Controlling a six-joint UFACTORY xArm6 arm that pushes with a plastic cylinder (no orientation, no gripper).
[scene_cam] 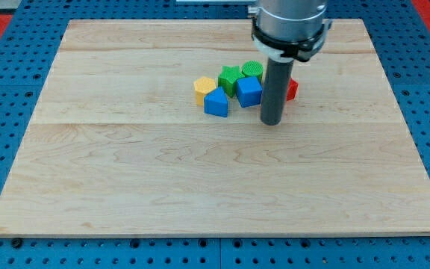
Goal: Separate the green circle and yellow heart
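The green circle (252,70) lies at the back of a cluster near the board's upper middle, just left of the rod. My tip (272,122) rests on the board just right of the cluster, below and right of the green circle. A green star (230,77) sits to the circle's left. A blue cube (248,91) is in front of the circle. A blue block (216,102) with a sloped top is further left. A yellow block (204,87) is at the cluster's left end; I cannot tell whether it is a heart. A red block (292,89) peeks out right of the rod.
The wooden board (125,172) lies on a blue pegboard surface (6,97). The robot's grey wrist housing (290,22) hangs over the board's top edge above the cluster.
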